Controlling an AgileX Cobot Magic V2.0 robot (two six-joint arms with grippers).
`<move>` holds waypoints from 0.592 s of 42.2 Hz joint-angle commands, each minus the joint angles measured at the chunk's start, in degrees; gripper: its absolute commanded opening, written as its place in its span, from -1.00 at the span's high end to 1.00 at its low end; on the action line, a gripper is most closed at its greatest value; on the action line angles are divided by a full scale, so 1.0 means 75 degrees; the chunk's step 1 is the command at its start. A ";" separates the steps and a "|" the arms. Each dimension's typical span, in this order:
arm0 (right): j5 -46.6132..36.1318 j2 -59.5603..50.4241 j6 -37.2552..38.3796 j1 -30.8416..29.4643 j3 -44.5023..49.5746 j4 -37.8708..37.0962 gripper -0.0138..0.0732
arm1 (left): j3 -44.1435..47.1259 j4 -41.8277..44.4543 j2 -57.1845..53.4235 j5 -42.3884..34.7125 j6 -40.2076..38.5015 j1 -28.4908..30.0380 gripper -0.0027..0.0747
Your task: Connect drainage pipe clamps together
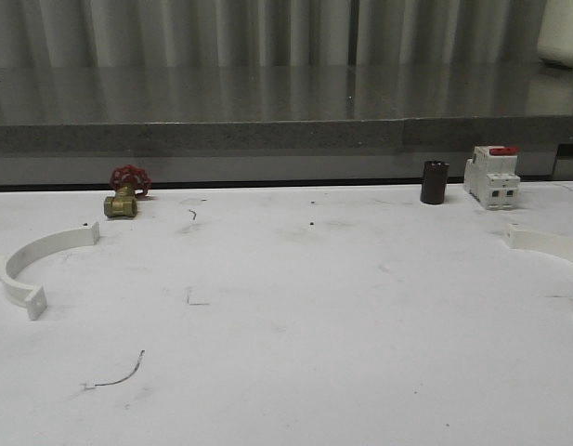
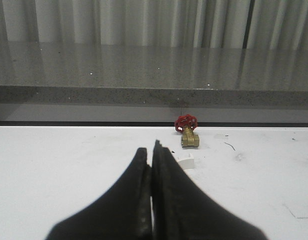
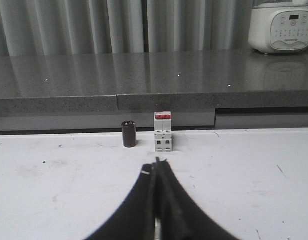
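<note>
On the table, two clamp halves [image 1: 31, 265] [image 1: 546, 243] lie apart; both claws [image 2: 152, 150] [image 3: 157, 165] closed, empty.

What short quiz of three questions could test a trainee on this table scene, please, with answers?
1. True or false: the two clamp halves, the left clamp half and the right clamp half, are already joined into one ring.
2. Which thing stands directly beside the dark cylinder? A) brass valve B) white breaker C) a blue cup
3. Fill in: the handwheel on the brass valve is ____ in colour.

Key
1. False: they lie apart, near opposite sides of the white table.
2. B
3. red
</note>
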 commanded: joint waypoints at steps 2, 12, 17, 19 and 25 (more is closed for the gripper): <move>-0.0638 -0.0118 -0.0053 -0.0032 -0.0036 -0.0090 0.84 | 0.0183 -0.0078 -0.0066 -0.0673 -0.0025 -0.0023 0.98; -0.0638 -0.0118 -0.0053 -0.0032 -0.0036 -0.0090 0.84 | 0.0183 -0.0078 -0.0066 -0.0673 -0.0025 -0.0023 0.98; -0.0638 -0.0118 -0.0053 -0.0032 -0.0036 -0.0090 0.84 | 0.0183 -0.0078 -0.0066 -0.0673 -0.0025 -0.0023 0.98; -0.0645 -0.0118 -0.0053 -0.0032 -0.0036 -0.0090 0.84 | 0.0183 -0.0078 -0.0066 -0.0673 -0.0025 -0.0023 0.98; -0.1061 -0.0118 -0.0053 -0.0032 -0.0036 -0.0090 0.84 | 0.0183 -0.0078 -0.0066 -0.0895 -0.0025 -0.0023 0.98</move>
